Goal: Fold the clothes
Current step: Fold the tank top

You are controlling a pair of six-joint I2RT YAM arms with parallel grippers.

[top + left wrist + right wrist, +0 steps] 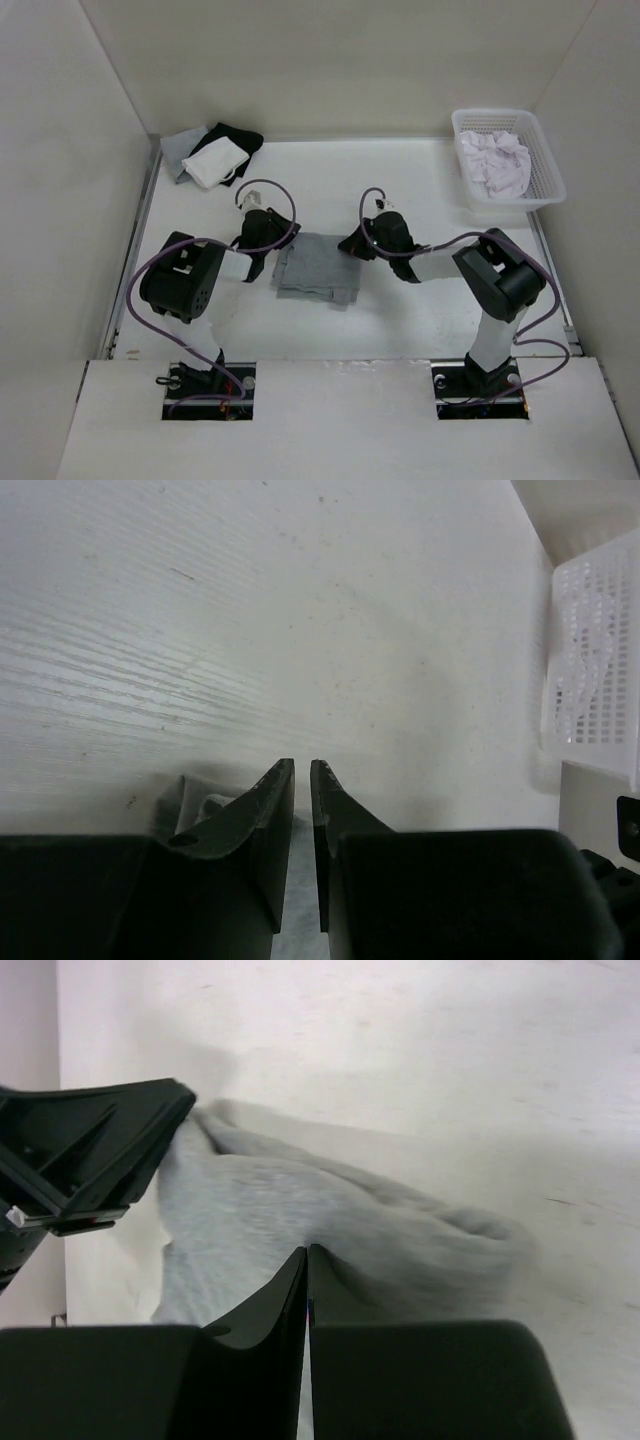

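I see one soft grey knit top (315, 265), a rough rectangle left of the one white mesh basket (545, 190); two grippers, left (302, 770) and right (307, 1255), are at its opposite edges

Black arms (182, 280) with white links, looping purple cables (262, 182), dark tapered fingers (255, 820).

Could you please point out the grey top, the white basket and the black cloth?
grey top (318, 268): top view, middle of the cloth.
white basket (512, 203): top view, near wall.
black cloth (243, 136): top view, its far part.
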